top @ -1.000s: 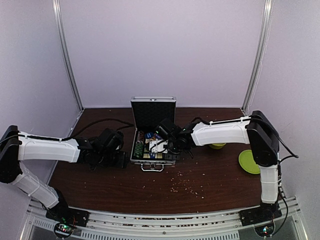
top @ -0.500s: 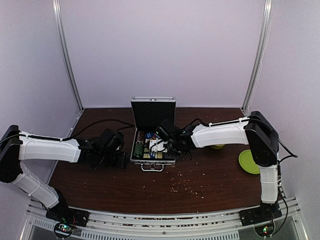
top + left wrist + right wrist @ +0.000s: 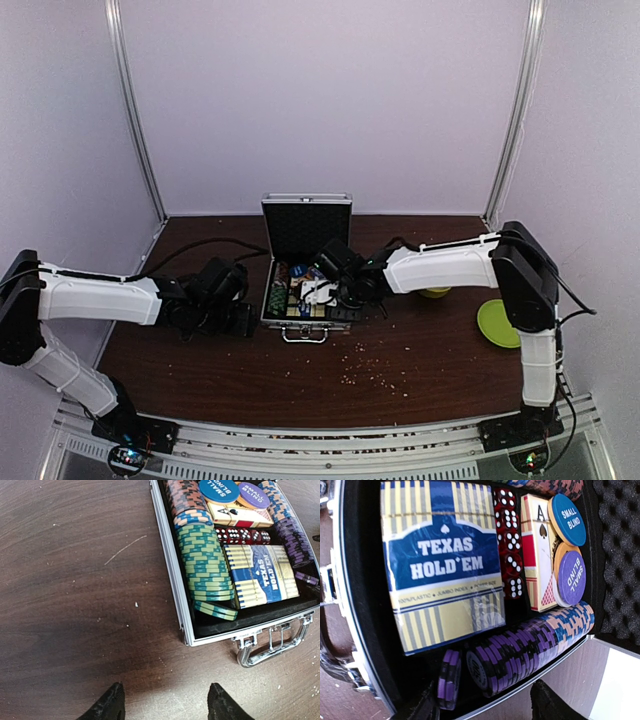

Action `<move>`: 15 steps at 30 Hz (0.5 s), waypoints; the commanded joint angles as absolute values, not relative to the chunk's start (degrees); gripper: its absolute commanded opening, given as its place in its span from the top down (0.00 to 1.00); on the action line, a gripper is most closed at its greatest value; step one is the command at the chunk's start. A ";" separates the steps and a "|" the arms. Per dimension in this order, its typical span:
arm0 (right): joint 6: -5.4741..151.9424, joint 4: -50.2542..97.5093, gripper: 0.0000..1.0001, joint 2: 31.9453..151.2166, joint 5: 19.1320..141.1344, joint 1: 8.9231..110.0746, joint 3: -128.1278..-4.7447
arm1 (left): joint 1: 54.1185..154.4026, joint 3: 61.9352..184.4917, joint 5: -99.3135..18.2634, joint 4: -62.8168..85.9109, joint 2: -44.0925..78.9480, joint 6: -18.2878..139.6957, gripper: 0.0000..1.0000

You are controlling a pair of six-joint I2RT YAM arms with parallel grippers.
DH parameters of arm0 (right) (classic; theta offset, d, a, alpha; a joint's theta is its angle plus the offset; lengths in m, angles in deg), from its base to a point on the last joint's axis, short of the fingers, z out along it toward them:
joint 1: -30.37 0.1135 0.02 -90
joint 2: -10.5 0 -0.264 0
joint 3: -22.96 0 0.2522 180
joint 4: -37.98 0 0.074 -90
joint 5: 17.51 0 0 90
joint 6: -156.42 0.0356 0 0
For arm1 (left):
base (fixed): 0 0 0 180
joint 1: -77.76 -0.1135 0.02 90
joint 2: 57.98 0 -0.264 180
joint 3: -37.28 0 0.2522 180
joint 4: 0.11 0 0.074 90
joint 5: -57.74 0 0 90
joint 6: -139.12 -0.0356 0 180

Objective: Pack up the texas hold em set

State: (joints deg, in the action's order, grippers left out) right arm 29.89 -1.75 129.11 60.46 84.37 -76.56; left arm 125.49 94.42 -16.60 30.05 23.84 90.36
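Since a second ago the right tool (image 3: 487,706) has edged slightly toward 9 o'clock above the case (image 3: 306,230). Its fingers now stand partly apart, gripping nothing, over the purple chips (image 3: 520,655). The left tool (image 3: 167,707) has not moved and hangs wide and empty over the tabletop (image 3: 75,580) at the case's 9 o'clock. The case sits mid-tabletop, long axis 9 to 3, lid upright at 12, handle (image 3: 272,642) pointing to 6. From above, the right tool hides the case's 3 o'clock side.

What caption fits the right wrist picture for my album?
Texas Hold'em card box, red dice and purple chips inside the case.
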 commanded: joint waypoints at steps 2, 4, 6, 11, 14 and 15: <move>33.04 -4.69 0.36 128.27 62.88 83.51 -77.43 | 125.39 94.90 -16.58 28.59 24.94 89.91 0.42; 33.48 -4.34 0.37 127.73 62.68 82.88 -77.89 | 125.39 94.75 -16.52 28.67 24.69 89.93 0.42; 33.70 -3.89 0.37 126.70 62.79 82.19 -77.90 | 125.40 94.41 -16.36 28.78 24.28 89.98 0.42; 34.52 -5.44 0.35 126.84 64.82 80.61 -79.55 | 125.40 94.26 -16.26 28.62 24.53 90.00 0.42; 35.22 -5.84 0.32 127.91 65.62 80.31 -79.75 | 125.36 94.67 -16.58 28.34 25.04 90.06 0.42; 35.41 -5.72 0.32 128.28 65.71 80.28 -79.75 | 125.39 94.71 -16.65 28.21 25.10 90.02 0.42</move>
